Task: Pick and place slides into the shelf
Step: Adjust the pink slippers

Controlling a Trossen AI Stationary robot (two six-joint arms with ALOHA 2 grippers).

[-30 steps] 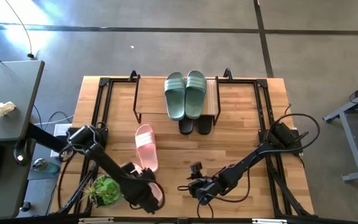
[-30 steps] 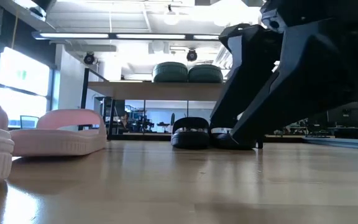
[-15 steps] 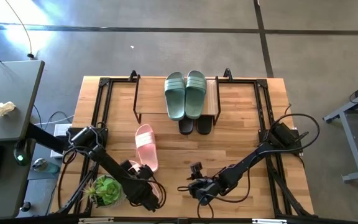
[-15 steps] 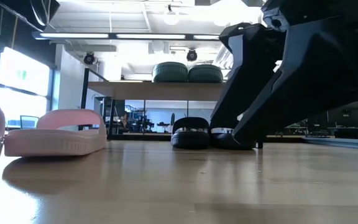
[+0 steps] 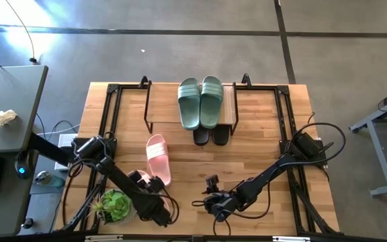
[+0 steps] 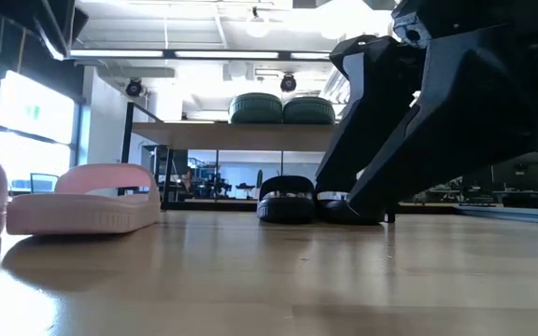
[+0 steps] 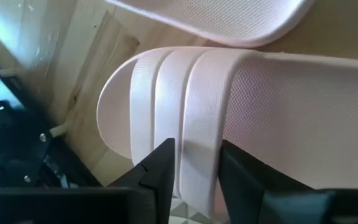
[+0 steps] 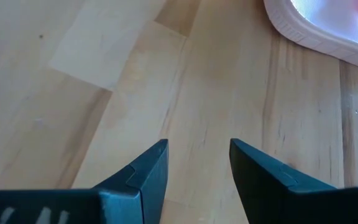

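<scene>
The left end effector (image 5: 158,210) is down at the near left of the counter (image 5: 261,151), its two fingers (image 7: 160,171) set either side of the ribbed strap of a pink slide (image 7: 229,112), closing onto it. In the overhead view the arm hides most of that slide; only a pink edge shows at the near edge, just right of a small green plant (image 5: 115,205). The other pink slide (image 5: 158,158) lies flat a little farther in, toe pointing away. The right end effector (image 5: 213,202) hovers low over bare wood at the near middle, fingers parted and holding nothing. At the far side stands the shelf (image 5: 230,107), with the green pair (image 5: 200,101) side by side on its plank top. The black pair (image 5: 211,136) sits under it on the counter, heels sticking out toward the near side.
</scene>
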